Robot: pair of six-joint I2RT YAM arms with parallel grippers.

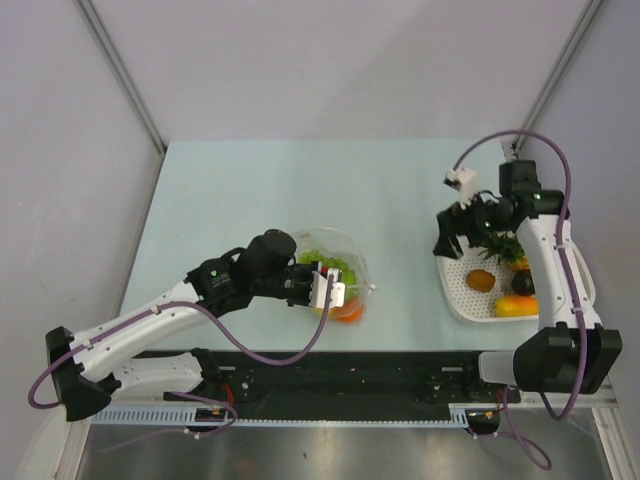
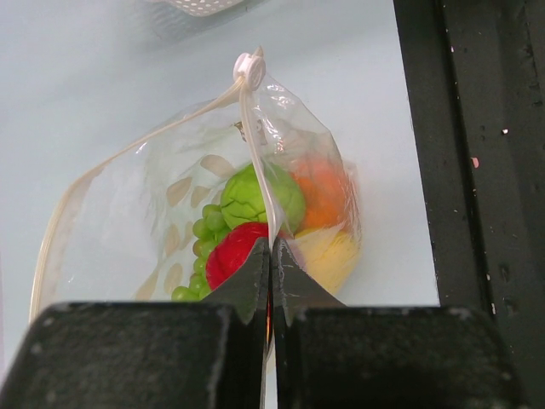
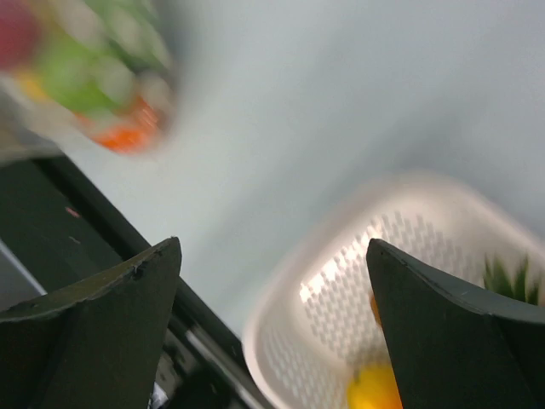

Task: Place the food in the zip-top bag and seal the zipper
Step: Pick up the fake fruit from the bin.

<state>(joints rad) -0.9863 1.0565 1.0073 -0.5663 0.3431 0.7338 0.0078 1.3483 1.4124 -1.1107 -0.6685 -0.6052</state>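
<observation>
At mid table (image 1: pixel 250 190), the left claw (image 2: pixel 271 256) is clenching the zipper (image 2: pixel 255 153) of the bag (image 1: pixel 340 262), whose mouth is gaping. Grapes (image 2: pixel 200 247), a red piece (image 2: pixel 230 256) and orange and yellow bits are sitting inside. The right claw (image 3: pixel 272 247) is hanging released and empty over the basket (image 1: pixel 452 298), where a brown piece (image 1: pixel 481 280), a mango (image 1: pixel 516 305) and something leafy are waiting. I'm judging it about half loaded, with sealing not yet done.
</observation>
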